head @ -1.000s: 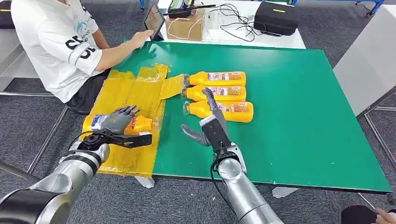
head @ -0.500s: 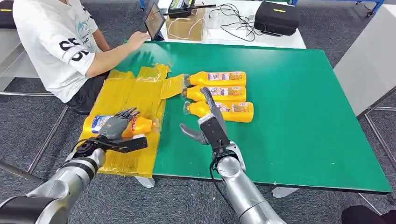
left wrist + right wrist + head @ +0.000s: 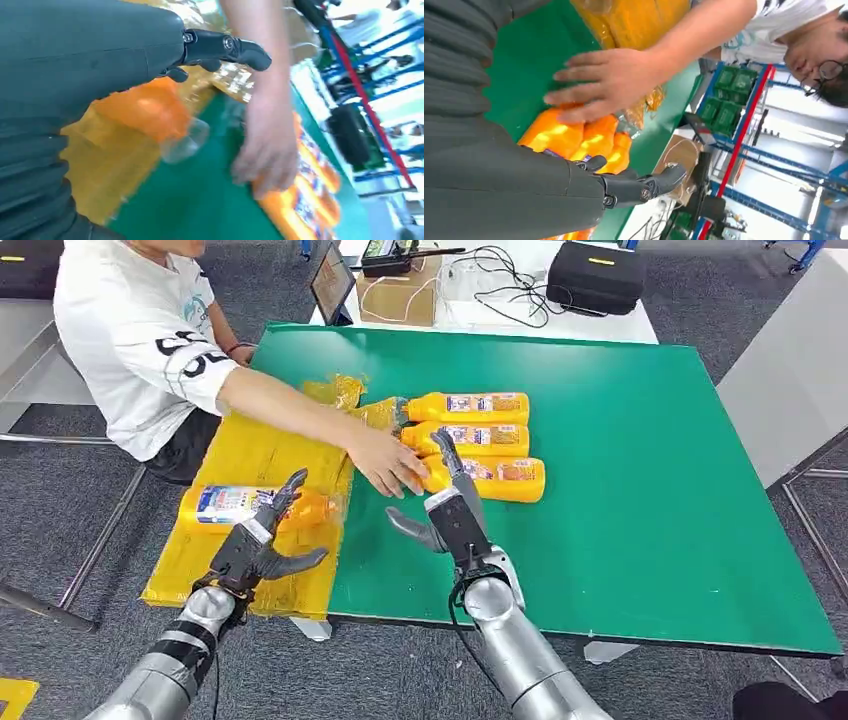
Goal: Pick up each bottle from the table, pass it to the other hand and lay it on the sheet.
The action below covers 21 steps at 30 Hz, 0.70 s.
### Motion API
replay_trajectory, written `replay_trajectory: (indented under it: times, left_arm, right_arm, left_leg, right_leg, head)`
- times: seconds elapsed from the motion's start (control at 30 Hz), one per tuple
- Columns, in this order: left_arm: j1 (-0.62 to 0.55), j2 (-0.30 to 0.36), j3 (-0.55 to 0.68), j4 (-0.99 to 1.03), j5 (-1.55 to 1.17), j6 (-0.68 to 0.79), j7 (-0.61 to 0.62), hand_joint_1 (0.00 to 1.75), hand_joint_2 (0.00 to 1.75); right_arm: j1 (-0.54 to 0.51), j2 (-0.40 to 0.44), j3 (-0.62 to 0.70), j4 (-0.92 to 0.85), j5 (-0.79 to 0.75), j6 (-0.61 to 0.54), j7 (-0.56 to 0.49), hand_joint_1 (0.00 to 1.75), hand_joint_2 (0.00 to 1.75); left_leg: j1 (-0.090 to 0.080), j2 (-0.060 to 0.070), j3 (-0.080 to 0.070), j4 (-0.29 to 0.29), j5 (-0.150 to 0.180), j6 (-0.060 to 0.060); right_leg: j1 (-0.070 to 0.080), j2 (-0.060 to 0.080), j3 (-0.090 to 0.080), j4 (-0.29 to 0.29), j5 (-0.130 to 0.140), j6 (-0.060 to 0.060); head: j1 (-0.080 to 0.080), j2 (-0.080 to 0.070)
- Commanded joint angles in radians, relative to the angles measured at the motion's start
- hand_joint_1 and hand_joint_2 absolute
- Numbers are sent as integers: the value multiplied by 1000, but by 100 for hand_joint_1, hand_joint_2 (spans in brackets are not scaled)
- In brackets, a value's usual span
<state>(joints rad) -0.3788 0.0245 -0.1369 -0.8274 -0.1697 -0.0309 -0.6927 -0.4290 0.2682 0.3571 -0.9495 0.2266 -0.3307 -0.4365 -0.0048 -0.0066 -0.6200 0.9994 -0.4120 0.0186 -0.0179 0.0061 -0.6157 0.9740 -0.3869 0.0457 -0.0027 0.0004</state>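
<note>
One orange bottle [image 3: 248, 507] with a blue-and-white label lies on the yellow sheet [image 3: 262, 455] at the table's left end. My left hand [image 3: 258, 548] hovers just in front of it, fingers spread and holding nothing. Three more orange bottles [image 3: 478, 435] lie side by side on the green table [image 3: 620, 460]. My right hand [image 3: 448, 508] stands open beside the nearest of them [image 3: 500, 478], fingers pointing at it. A person's hand [image 3: 388, 466] rests on the neck end of that nearest bottle. The left wrist view shows the laid bottle [image 3: 150, 111] close to my fingers.
A person in a white shirt [image 3: 140, 335] sits at the table's left side, arm stretched across the sheet. A tablet [image 3: 330, 282], a cardboard box [image 3: 405, 295] and a black case [image 3: 592, 278] sit on the white table behind. A grey cabinet [image 3: 785, 380] stands right.
My left hand rose from over the bottle on the sheet and turned, fingers staying open. The person's arm swung from the tablet across the sheet onto the nearest bottle. The camera shifted slightly.
</note>
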Motion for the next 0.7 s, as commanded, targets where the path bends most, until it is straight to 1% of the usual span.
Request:
replay_trajectory:
  times: [0.03,0.27,0.3,0.33,0.37,0.4,0.43,0.5,0.57,0.6,0.67,0.7]
  left_arm:
    - [-45,-153,86,13,23,-6,63,0,175]
    - [-43,-153,86,14,23,-6,63,0,175]
    - [-37,-164,99,0,44,-30,57,0,175]
    - [-38,-254,114,-15,90,30,137,0,175]
    - [-37,-291,92,-18,145,52,150,0,175]
    - [-37,-291,92,-18,145,52,150,0,175]
    - [-35,-295,88,-21,174,71,144,0,175]
    - [-28,-302,72,-27,232,84,145,0,175]
    - [-19,-307,58,-33,256,87,145,0,175]
    - [-13,-305,42,-39,272,110,144,0,175]
    - [-7,-306,40,-45,304,118,146,0,175]
    - [-4,-301,30,-51,310,126,141,0,175]
  right_arm:
    - [18,-17,9,-15,6,-22,23,0,175]
    - [18,-17,9,-15,7,-22,23,0,175]
    - [20,-16,12,-18,9,-21,26,0,175]
    - [34,-12,9,-21,20,-52,41,0,175]
    - [47,-15,13,-21,22,-56,42,0,175]
    - [47,-15,13,-21,22,-56,42,0,175]
    - [51,-16,12,-21,21,-60,42,0,175]
    - [61,-15,9,-22,18,-69,44,0,175]
    - [74,-19,11,-25,17,-71,46,0,175]
    - [86,-21,11,-33,20,-77,47,0,175]
    - [106,-24,10,-47,17,-79,47,0,175]
    - [115,-27,13,-56,19,-80,48,0,175]
  left_leg:
    - [1,-3,1,1,-1,-1]
    - [1,-3,2,1,-2,-1]
    - [0,-1,0,0,0,0]
    - [1,-1,0,0,-1,-1]
    - [2,-1,3,1,-3,-1]
    - [1,-1,2,1,-2,-1]
    - [2,-4,2,1,-2,-1]
    - [1,-2,2,1,-2,-1]
    - [1,-3,0,0,-1,-1]
    - [1,-3,2,1,-2,-1]
    - [1,-2,0,-1,-1,-1]
    - [1,-3,3,0,-2,-1]
  right_leg:
    - [1,-3,3,0,-2,-1]
    - [2,-3,4,0,-2,-1]
    - [0,-2,1,0,-1,-1]
    - [1,-2,1,0,-1,-1]
    - [2,-2,5,0,-3,-2]
    - [2,-2,4,0,-2,-2]
    - [2,-6,5,0,-3,-2]
    - [2,-3,4,0,-2,-2]
    - [1,-4,2,-1,-1,-1]
    - [2,-4,5,-1,-3,-2]
    - [1,-3,2,-1,-1,-1]
    - [2,-4,5,-1,-3,-2]
  head:
    - [0,0]
    - [0,0]
    - [0,0]
    - [0,0]
    - [0,0]
    - [0,0]
    - [0,0]
    - [0,0]
    - [0,0]
    - [0,0]
    - [0,0]
    - [0,0]
